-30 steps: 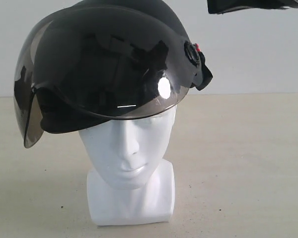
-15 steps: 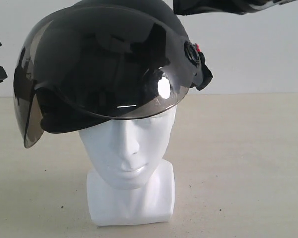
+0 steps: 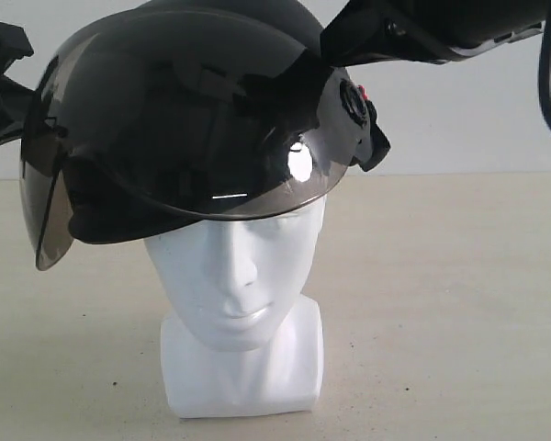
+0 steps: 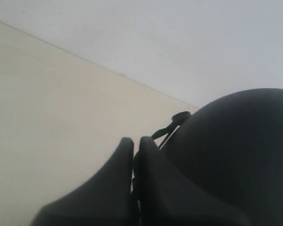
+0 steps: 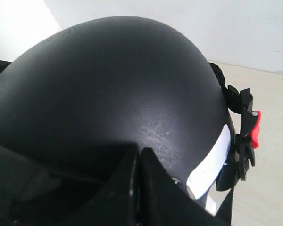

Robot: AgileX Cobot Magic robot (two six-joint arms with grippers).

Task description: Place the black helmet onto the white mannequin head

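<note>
The black helmet (image 3: pixel 193 110) sits on top of the white mannequin head (image 3: pixel 239 276), its smoky visor covering the forehead and eyes. My left gripper (image 3: pixel 5 73) is at the helmet's left side by the visor edge. In the left wrist view it (image 4: pixel 136 141) is shut with nothing between its fingers, close beside the helmet's shell (image 4: pixel 236 150). My right gripper (image 3: pixel 349 41) comes in from the upper right against the helmet near the visor hinge. In the right wrist view it (image 5: pixel 140 150) is shut, its tips at the shell (image 5: pixel 113 80).
The mannequin's block base stands on a beige table (image 3: pixel 441 303) with a white wall behind. A red clip (image 5: pixel 256 127) and black strap fittings hang at the helmet's side. A black cable (image 3: pixel 549 83) hangs at the right edge.
Both grippers have come in towards the helmet, the left from the left edge and the right down from above. The visor has shifted slightly to the left.
</note>
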